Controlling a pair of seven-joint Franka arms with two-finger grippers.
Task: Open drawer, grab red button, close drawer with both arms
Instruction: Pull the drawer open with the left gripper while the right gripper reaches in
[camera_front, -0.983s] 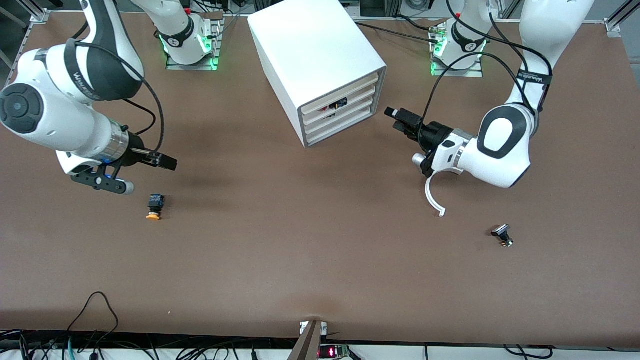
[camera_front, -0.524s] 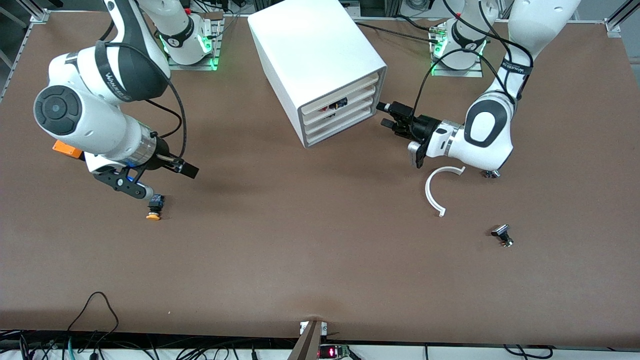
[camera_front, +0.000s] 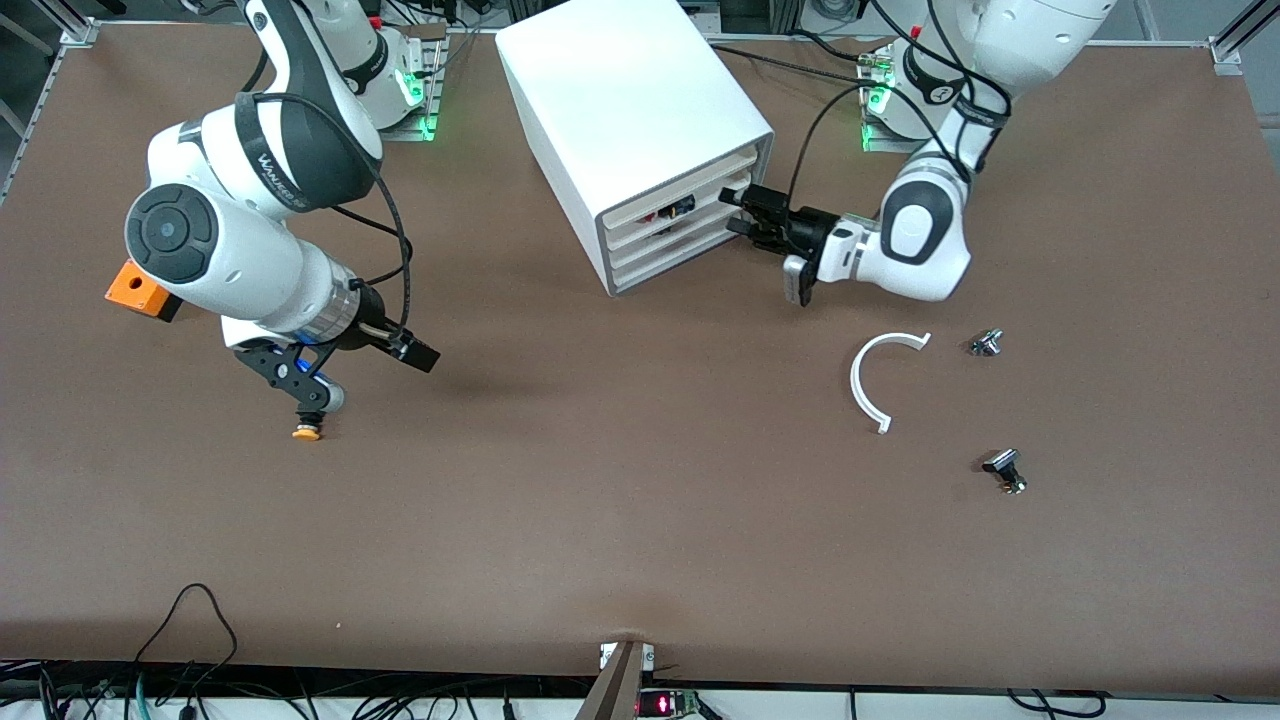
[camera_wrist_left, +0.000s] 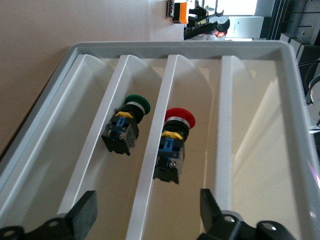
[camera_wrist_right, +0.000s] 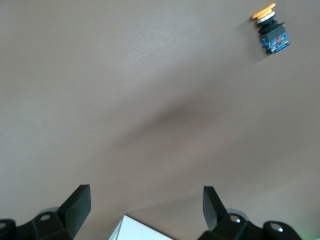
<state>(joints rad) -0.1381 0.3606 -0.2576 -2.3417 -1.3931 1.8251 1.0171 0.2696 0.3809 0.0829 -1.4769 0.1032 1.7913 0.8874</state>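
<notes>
Right now the left gripper (camera_front: 735, 212) is at the cabinet (camera_front: 640, 130) front, its fingers spread wide at the second drawer (camera_front: 685, 205), where the red-capped button (camera_wrist_left: 172, 142) lies on its side with a green-capped one (camera_wrist_left: 127, 127) in the next drawer down. To open it well, I'd say it should hook the drawer's lip squarely and pull straight out along the runners. The right gripper (camera_front: 410, 352), jaws also apart, hovers over bare table near the orange-capped button (camera_front: 306, 432), while an orange box (camera_front: 140, 290), a white curved piece (camera_front: 866, 405) and small parts lie well clear.
</notes>
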